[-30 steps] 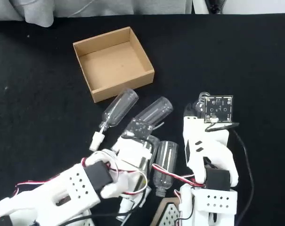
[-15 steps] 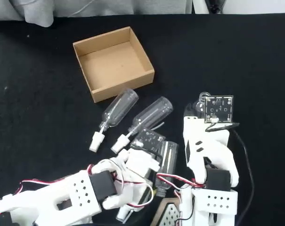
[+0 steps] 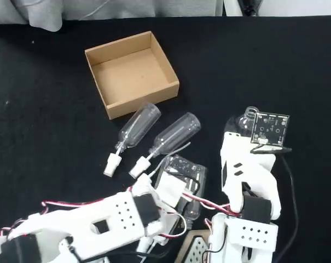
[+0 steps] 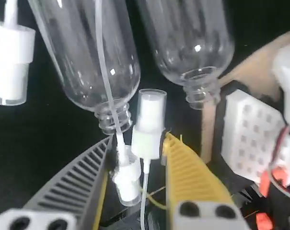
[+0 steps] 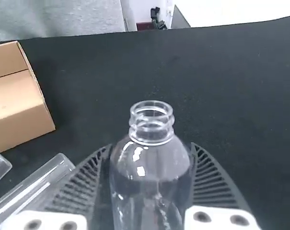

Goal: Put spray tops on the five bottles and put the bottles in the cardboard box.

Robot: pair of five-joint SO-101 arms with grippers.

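The open cardboard box (image 3: 132,71) stands at the far left. Two clear bottles (image 3: 139,125) (image 3: 177,132) with white spray tops lie just in front of it. Two uncapped bottles (image 4: 87,62) (image 4: 188,38) lie side by side under my left arm. My left gripper (image 4: 137,143) is open just off their necks, with two loose spray tops (image 4: 147,129) (image 4: 125,177) between its grey and yellow fingers. My right gripper (image 5: 151,147) is shut on a fifth bottle (image 5: 152,167) and holds it upright with its neck open; that bottle's neck (image 3: 251,114) shows at the right.
A wooden plate with a white perforated block (image 4: 252,139) sits by the arms' bases at the near edge (image 3: 190,249). The second capped bottle's white spray top (image 4: 10,62) lies beside the left bottle. Grey cloth (image 3: 99,8) hangs along the far edge.
My left arm has swung right and back over the uncapped bottles, uncovering the second capped bottle's spray top. The right arm has shifted slightly right with its bottle.
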